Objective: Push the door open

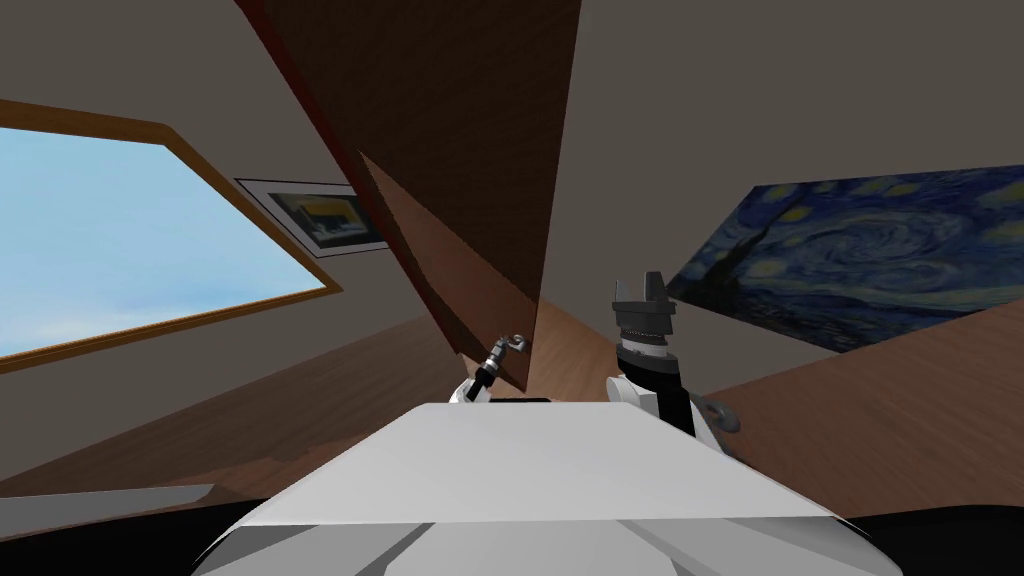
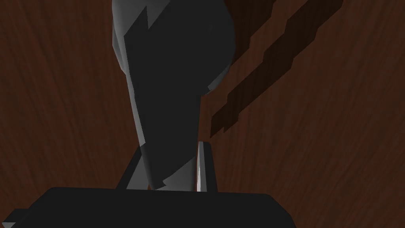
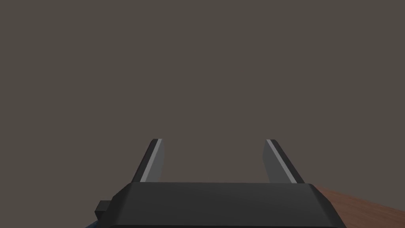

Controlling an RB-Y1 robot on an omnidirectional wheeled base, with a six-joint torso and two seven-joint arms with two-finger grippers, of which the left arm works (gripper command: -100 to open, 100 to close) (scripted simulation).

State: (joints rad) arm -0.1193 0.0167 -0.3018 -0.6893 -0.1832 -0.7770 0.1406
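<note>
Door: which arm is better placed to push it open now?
Left, I think. The left gripper is shut on the handle, close against the door. The right gripper is open and raised in the air, apart from the door.

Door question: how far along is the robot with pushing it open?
Done: the left gripper is at the door handle, its fingers pressing the handle's sides. In hand: that grip on the dark brown door, which seems to stand ajar, though I cannot tell by how much. Left: swinging the door wide open. The right gripper is open and idle, facing a wall.
</note>
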